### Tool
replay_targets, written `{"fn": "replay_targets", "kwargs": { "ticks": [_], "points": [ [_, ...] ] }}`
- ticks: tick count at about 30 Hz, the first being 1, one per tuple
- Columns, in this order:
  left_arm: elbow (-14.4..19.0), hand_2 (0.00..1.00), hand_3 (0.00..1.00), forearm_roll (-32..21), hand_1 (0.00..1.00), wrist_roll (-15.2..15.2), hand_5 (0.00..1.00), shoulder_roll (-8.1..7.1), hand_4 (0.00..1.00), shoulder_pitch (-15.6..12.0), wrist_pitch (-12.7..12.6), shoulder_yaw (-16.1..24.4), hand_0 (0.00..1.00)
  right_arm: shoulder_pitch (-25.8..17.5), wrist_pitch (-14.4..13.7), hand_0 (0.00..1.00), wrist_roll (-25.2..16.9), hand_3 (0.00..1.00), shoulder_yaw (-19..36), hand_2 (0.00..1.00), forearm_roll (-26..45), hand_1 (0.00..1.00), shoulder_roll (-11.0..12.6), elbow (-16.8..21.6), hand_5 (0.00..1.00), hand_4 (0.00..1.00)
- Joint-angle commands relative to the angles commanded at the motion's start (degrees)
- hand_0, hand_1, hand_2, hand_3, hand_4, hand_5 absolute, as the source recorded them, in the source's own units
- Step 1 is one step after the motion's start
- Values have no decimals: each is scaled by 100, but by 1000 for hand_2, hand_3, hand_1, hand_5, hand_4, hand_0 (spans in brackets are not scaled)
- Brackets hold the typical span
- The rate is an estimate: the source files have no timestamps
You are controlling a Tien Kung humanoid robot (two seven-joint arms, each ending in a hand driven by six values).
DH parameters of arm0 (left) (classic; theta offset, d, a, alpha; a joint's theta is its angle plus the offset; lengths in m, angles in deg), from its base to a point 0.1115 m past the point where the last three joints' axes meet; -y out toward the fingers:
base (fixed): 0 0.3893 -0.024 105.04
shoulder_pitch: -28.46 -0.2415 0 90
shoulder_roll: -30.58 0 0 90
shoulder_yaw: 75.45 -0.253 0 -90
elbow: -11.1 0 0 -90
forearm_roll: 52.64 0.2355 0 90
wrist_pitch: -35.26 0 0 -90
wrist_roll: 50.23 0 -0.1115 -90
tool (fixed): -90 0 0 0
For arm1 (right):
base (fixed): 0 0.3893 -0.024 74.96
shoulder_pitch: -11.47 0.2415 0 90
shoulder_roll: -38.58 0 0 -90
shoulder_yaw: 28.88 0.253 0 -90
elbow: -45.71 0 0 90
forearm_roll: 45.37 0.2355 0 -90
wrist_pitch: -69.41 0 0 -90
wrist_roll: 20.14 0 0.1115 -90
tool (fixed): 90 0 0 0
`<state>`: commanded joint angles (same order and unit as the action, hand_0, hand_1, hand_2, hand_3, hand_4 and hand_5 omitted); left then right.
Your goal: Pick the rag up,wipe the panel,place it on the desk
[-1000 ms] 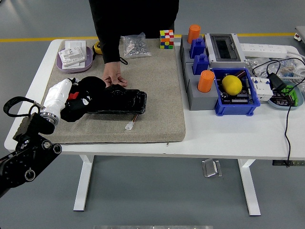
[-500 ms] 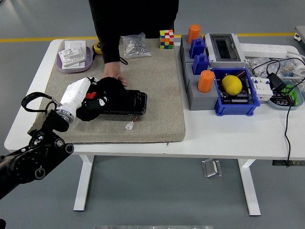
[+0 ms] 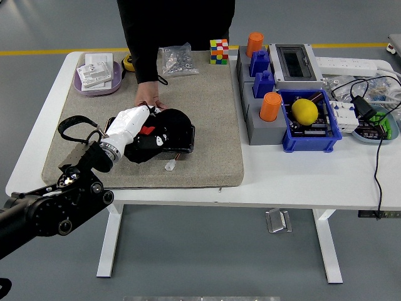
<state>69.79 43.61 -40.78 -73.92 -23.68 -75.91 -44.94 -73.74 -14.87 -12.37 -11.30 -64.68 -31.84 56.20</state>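
Observation:
A black panel (image 3: pixel 185 139) lies on the grey mat (image 3: pixel 207 100), left of its middle. My left hand (image 3: pixel 153 130), white on a black arm, presses down on top of the panel. Its fingers are curled on the black rag (image 3: pixel 170 120), which bunches under and just past the hand and hides most of the panel's top. A person's hand (image 3: pixel 149 100) rests on the mat at the panel's far edge, touching it. My right arm does not show.
A small white plug (image 3: pixel 170 166) lies just in front of the panel. Behind are a purple tray (image 3: pixel 81 84), a bag of screws (image 3: pixel 177 59) and a colour cube (image 3: pixel 218 51). To the right stand grey and blue blocks with orange cylinders (image 3: pixel 270 106), and a blue bin holding a lemon (image 3: pixel 305 111).
My left hand has slid to the right along the panel, carrying the rag with it. The person's hand stays at the panel's far edge.

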Motion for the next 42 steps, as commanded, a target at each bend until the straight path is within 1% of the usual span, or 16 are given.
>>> {"fn": "replay_targets", "kwargs": {
  "ticks": [5, 12, 16, 22, 26, 28, 30, 35, 42],
  "points": [
    [66, 442, 380, -32, 137, 17, 2, 46, 392, 74, 16, -197, 226, 16, 13, 775, 7, 611, -76, 732, 38, 731, 23, 3, 591, 910],
    [116, 443, 383, -34, 137, 21, 2, 87, 395, 156, 3, -323, 227, 33, 19, 775, 10, 610, -117, 732, 57, 731, 25, 1, 589, 909],
    [145, 443, 383, -21, 137, 28, 2, 94, 395, 160, 5, -358, 227, 38, 15, 775, 9, 610, -118, 732, 59, 731, 17, 0, 589, 909],
    [125, 443, 383, 3, 137, 45, 2, 110, 395, 149, -12, -306, 227, 37, 13, 776, 8, 607, -115, 732, 57, 730, 11, 3, 589, 909],
    [37, 444, 385, 17, 138, 60, 2, 114, 398, 117, -42, -227, 227, 30, 12, 776, 8, 609, -101, 732, 56, 731, 1, 1, 588, 909],
    [-70, 444, 385, 86, 138, 62, 2, 112, 398, 87, -115, -178, 227, 26, 13, 776, 8, 609, -107, 732, 74, 731, -11, -3, 588, 909],
    [-147, 447, 388, 122, 139, 71, 2, 82, 400, 63, -182, -157, 227, 24, 9, 775, 5, 607, -87, 733, 68, 731, -15, -2, 586, 909],
    [-336, 447, 388, 225, 139, 133, 2, 2, 400, 20, -238, -97, 227, 12, 11, 775, 8, 607, -112, 733, 99, 731, -17, -9, 586, 909],
    [-487, 445, 386, 357, 138, 171, 2, -74, 400, -63, -322, 45, 227, -14, 12, 775, 4, 604, -109, 733, 105, 730, -37, -16, 577, 905]
  ]
}}
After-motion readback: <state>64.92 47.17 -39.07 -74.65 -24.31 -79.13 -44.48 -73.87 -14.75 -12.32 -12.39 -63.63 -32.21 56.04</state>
